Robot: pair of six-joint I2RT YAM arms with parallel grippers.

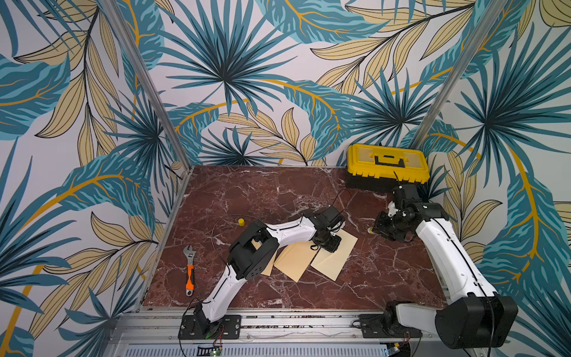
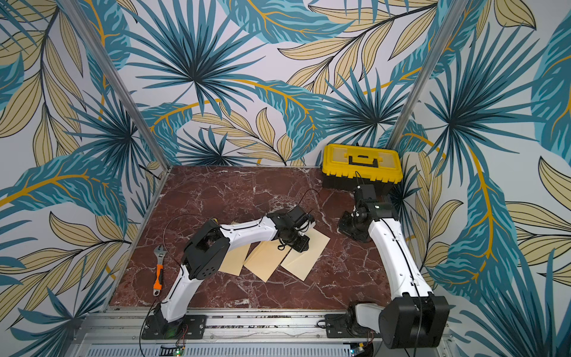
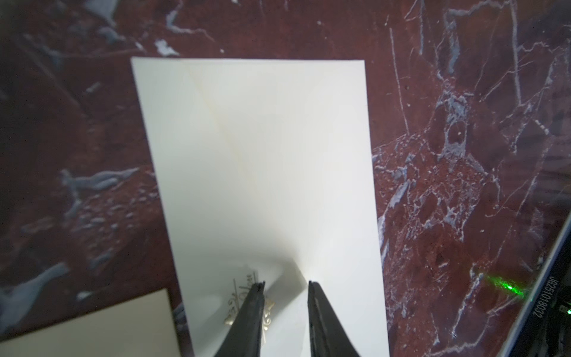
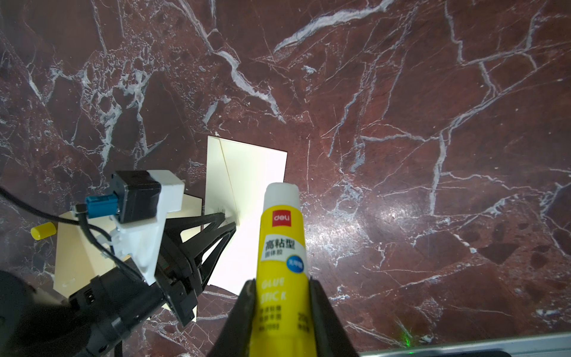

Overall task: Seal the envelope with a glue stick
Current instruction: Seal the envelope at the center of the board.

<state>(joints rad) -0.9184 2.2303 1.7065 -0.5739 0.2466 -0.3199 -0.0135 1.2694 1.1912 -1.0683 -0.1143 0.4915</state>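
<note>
Partly cropped below, right tool (image 4: 281, 282) pinches the uncapped yellow glue stick (image 4: 282, 241); left tool (image 3: 285, 282) stands spread over smooth cream envelope (image 3: 262, 154).

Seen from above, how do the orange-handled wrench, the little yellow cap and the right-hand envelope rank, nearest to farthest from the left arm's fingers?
1. Right-hand envelope: directly under the fingers.
2. Yellow cap: off to the left.
3. Wrench: farther left, near the edge.

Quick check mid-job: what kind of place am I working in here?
Probably a staged robot test booth: leaf-print wall panels on aluminium posts, a marble-look tabletop, two arms bolted to a front rail.
</note>
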